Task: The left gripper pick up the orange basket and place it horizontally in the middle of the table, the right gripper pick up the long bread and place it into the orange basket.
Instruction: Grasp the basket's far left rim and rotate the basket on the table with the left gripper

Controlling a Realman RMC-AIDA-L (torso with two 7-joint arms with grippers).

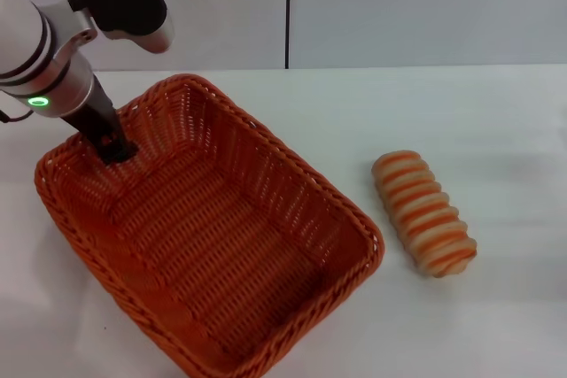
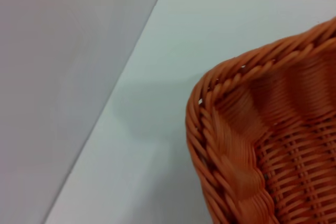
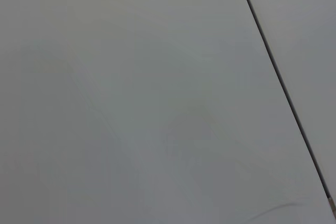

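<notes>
Basket lies askew on table, left tool clamping its far rim, bread beside

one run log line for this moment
left gripper: at orange basket far-left rim | basket: skewed | long bread: on table | right gripper: unseen

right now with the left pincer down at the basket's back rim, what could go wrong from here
1. The left pincer is closing on only the far left rim of the orange basket, so lifting there could tilt it or let it slip.
2. The basket lies diagonally and its near end runs out of the head view; swinging it horizontal could sweep its right corner into the long bread beside it on the table.
3. The right pincer is out of view, so its clearance is unknown.
</notes>
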